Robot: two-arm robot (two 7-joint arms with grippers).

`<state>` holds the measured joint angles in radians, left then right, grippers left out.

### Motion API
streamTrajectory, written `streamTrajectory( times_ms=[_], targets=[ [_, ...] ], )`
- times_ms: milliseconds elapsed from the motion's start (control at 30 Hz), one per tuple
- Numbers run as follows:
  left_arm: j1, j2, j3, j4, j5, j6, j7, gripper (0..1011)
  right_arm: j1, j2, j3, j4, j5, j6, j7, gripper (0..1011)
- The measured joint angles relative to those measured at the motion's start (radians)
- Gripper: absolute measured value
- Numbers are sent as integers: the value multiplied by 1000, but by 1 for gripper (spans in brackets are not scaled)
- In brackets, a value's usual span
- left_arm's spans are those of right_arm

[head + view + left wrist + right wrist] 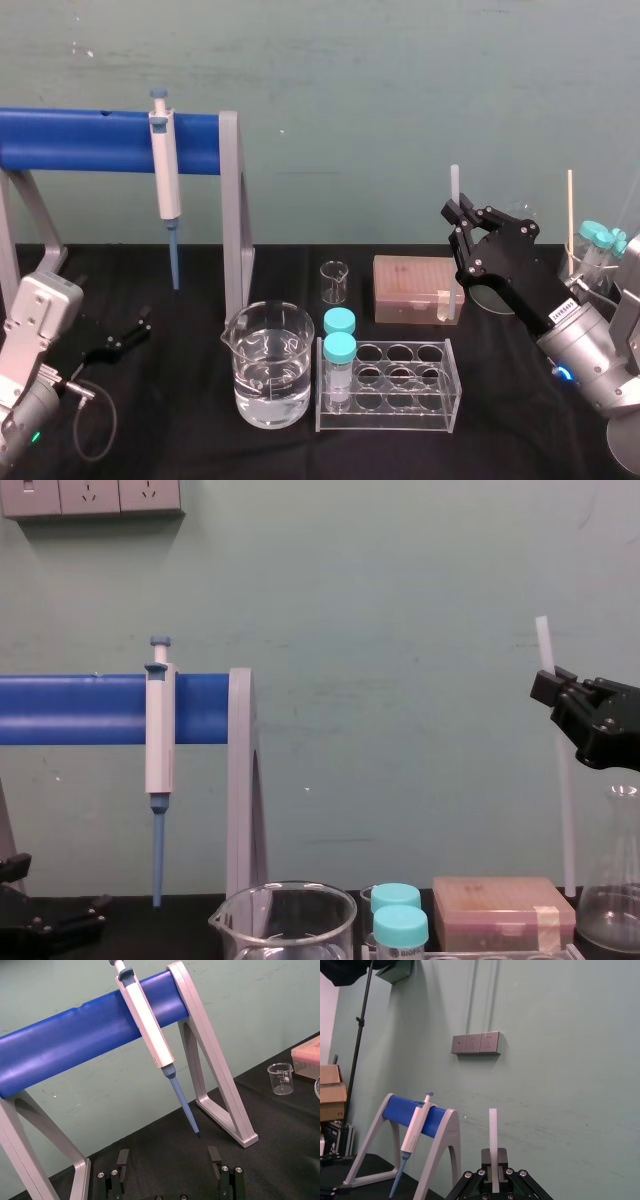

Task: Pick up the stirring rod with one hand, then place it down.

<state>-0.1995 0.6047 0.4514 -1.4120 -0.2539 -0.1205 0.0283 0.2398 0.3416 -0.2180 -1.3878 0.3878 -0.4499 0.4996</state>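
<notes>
Your right gripper [458, 215] is clenching the rod [453, 188] just below its top, holding it upright over the table's [180, 440] right back corner. You are likely handling something light, stiff, slick and brittle, so a gentle pinch is serving well. Your left gripper [125, 335] is idling, fingers apart, near the left edge.
</notes>
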Motion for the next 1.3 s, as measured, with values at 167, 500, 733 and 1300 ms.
streamTrajectory(
  times_ms=[167, 500, 733, 1300],
  targets=[
    [0, 0, 0, 0, 0, 0, 0, 1000, 0, 0, 0, 0, 0, 0, 0, 66],
    [0, 0, 0, 0, 0, 0, 0, 1000, 0, 0, 0, 0, 0, 0, 0, 66],
    [0, 0, 0, 0, 0, 0, 0, 1000, 0, 0, 0, 0, 0, 0, 0, 66],
    [0, 0, 0, 0, 0, 0, 0, 1000, 0, 0, 0, 0, 0, 0, 0, 66]
  ],
)
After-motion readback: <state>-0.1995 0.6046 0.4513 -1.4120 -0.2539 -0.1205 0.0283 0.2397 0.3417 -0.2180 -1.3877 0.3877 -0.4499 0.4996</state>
